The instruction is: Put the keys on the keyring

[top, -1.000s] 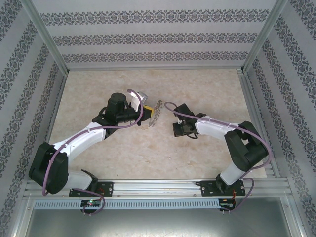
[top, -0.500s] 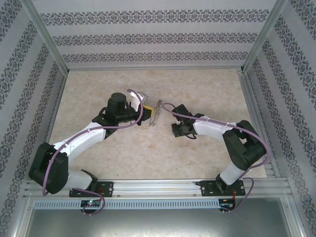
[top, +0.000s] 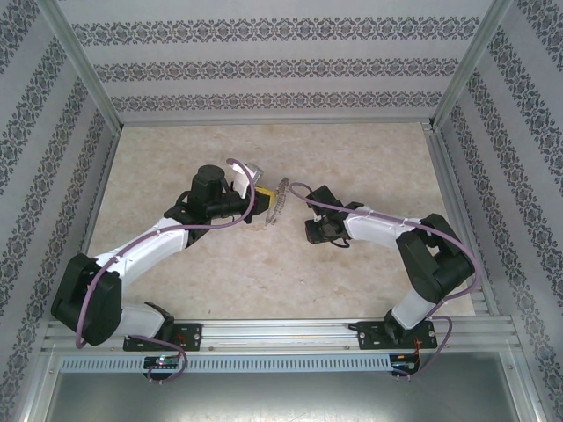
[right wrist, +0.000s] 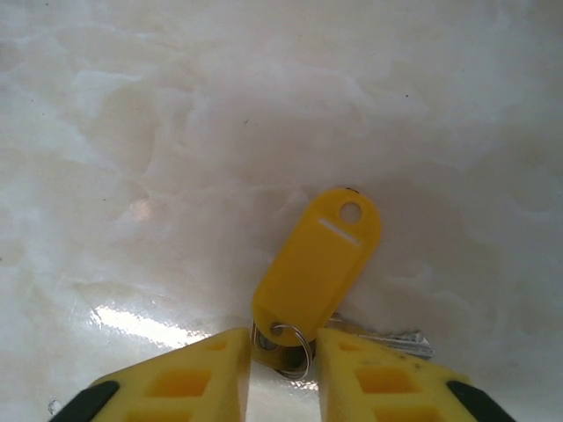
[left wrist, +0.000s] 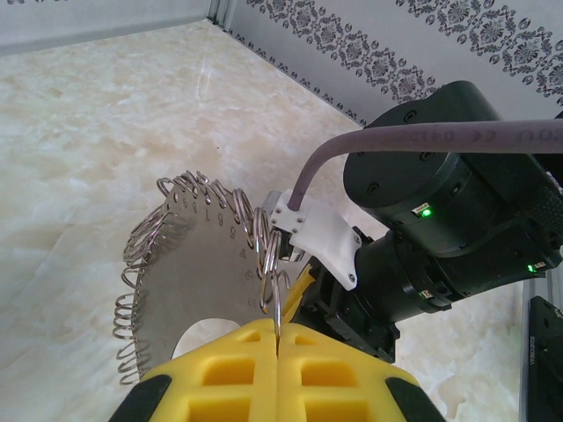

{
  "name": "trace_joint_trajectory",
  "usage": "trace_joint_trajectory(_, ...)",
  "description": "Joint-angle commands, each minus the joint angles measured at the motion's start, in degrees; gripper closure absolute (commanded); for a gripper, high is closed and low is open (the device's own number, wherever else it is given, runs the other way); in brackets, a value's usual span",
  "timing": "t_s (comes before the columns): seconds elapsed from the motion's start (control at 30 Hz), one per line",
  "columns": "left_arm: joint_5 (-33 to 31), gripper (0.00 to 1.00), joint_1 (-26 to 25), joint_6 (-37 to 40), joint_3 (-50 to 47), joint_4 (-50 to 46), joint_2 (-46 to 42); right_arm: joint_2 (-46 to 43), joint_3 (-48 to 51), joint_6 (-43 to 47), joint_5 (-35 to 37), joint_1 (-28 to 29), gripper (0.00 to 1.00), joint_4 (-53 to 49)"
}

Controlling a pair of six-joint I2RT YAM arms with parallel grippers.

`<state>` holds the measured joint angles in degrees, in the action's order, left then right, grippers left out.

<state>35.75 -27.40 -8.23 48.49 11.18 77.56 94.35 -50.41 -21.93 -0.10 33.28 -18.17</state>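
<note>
The keyring (left wrist: 198,264) is a silvery disc fringed with many small wire loops; it stands upright above the table. My left gripper (left wrist: 277,327) is shut on one thin loop at its rim. From above, the keyring (top: 277,201) sits just right of the left gripper (top: 261,205). The keys (right wrist: 321,259) lie flat on the table: a yellow tag on a small split ring (right wrist: 290,347), with a metal shank (right wrist: 396,338) sticking out to the right. My right gripper (right wrist: 283,338) points down with its jaws a little apart, one either side of that split ring.
The right arm's black wrist (left wrist: 440,220) hangs just right of the keyring, a short gap from it. The marble tabletop (top: 352,149) is walled by patterned panels (top: 264,66) at the back and sides. An aluminium rail (top: 281,334) runs along the near edge.
The right wrist has shifted slightly to the left, toward the keyring. The left arm and the keyring have stayed where they were.
</note>
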Motion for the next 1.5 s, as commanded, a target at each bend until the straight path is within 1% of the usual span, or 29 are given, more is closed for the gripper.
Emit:
trace_joint_trajectory(0.0,0.73,1.0,-0.62,-0.65,-0.29,3.76,-0.9,-0.54,1.09,-0.68,-0.65,0.69,0.7,0.18)
trace_joint_trajectory(0.13,0.73,1.0,-0.59,-0.56,-0.24,3.76,-0.95,-1.0,1.71,-0.83,-0.63,0.74,0.66,0.0)
trace_joint_trajectory(0.5,0.67,1.0,-0.55,-0.58,-0.41,3.84,-0.91,0.83,0.6,-0.67,-0.2,1.09,0.68,0.28)
trace_joint_trajectory(0.57,0.66,1.0,-0.56,-0.56,-0.39,3.9,-0.88,1.21,0.24,-0.67,-0.3,1.11,0.7,0.26)
trace_joint_trajectory(0.67,0.55,1.0,-0.62,-0.56,-0.5,4.02,-0.91,2.05,-0.34,-0.58,-0.35,1.15,0.8,0.29)
trace_joint_trajectory(0.7,0.57,1.0,-0.66,-0.56,-0.5,4.03,-0.88,2.37,-0.33,-0.64,-0.34,1.13,0.84,0.25)
trace_joint_trajectory(0.77,0.55,1.0,-0.58,-0.56,-0.58,4.03,-0.85,2.73,-0.26,-0.78,-0.28,1.12,0.99,0.41)
trace_joint_trajectory(0.9,0.54,1.0,-0.57,-0.56,-0.76,4.03,-1.07,1.48,0.78,-0.92,-0.59,0.71,1.0,1.06)
trace_joint_trajectory(1.1,0.55,1.0,-0.61,-0.66,-0.85,4.11,-1.19,-2.64,2.55,-0.66,-4.26,-2.05,1.0,2.59)
trace_joint_trajectory(1.27,0.58,1.0,-0.63,-0.74,-0.89,4.13,-1.3,-3.61,2.8,-0.48,-6.99,-3.39,1.0,2.72)
trace_joint_trajectory(1.3,0.56,1.0,-0.63,-0.74,-0.85,4.11,-1.3,-3.89,2.93,-0.61,-7.31,-3.35,0.88,2.68)
trace_joint_trajectory(1.33,0.55,1.0,-0.59,-0.74,-0.85,4.04,-1.34,-4.17,2.95,-1.03,-7.73,-3.23,0.78,2.45)
trace_joint_trajectory(1.4,0.56,1.0,-0.61,-0.65,-0.85,4.03,-1.41,-4.49,2.81,-1.8,-8.25,-2.73,0.67,0.91)
trace_joint_trajectory(1.43,0.53,1.0,-0.6,-0.56,-0.83,4.03,-1.38,-4.67,2.53,-2.41,-8.08,-2.31,0.64,-0.37)
trace_joint_trajectory(1.47,0.39,1.0,-0.62,-0.49,-0.77,3.94,-1.32,-4.82,2.44,-2.86,-7.99,-1.81,0.64,-1.4)
